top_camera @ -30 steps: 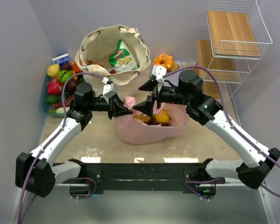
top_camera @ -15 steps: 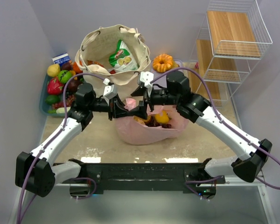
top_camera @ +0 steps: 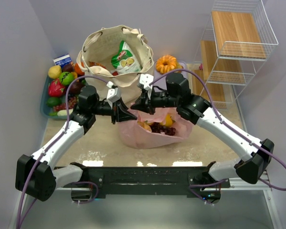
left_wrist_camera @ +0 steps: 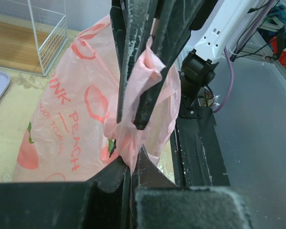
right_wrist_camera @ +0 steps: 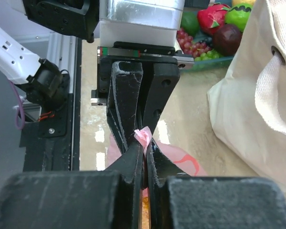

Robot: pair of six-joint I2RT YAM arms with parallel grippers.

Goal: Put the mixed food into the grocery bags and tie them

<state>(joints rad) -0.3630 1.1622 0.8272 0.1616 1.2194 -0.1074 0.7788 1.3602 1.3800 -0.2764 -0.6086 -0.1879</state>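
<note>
The pink plastic bag [top_camera: 155, 133] with red fruit prints lies at the table's middle, with pastries and dark food [top_camera: 158, 126] in its open mouth. My left gripper [top_camera: 132, 116] is shut on a bunched strip of the bag's top [left_wrist_camera: 133, 138]. My right gripper [top_camera: 139, 109] meets it tip to tip and is shut on the same pink strip [right_wrist_camera: 143, 135]. The cream canvas tote [top_camera: 102, 50] stands behind them, with a green snack packet [top_camera: 125, 57] inside. An orange ring-shaped cake [top_camera: 166, 63] sits to the right of the tote.
A tray of plastic fruit [top_camera: 62, 88] stands at the back left, beside the tote. A white wire rack with wooden shelves [top_camera: 238, 43] fills the back right. The tote's wall [right_wrist_camera: 248, 109] stands just behind my right gripper.
My right gripper was open over the pink bag; it has moved left to the left gripper and shut on the bag's strip. The left gripper has held still.
</note>
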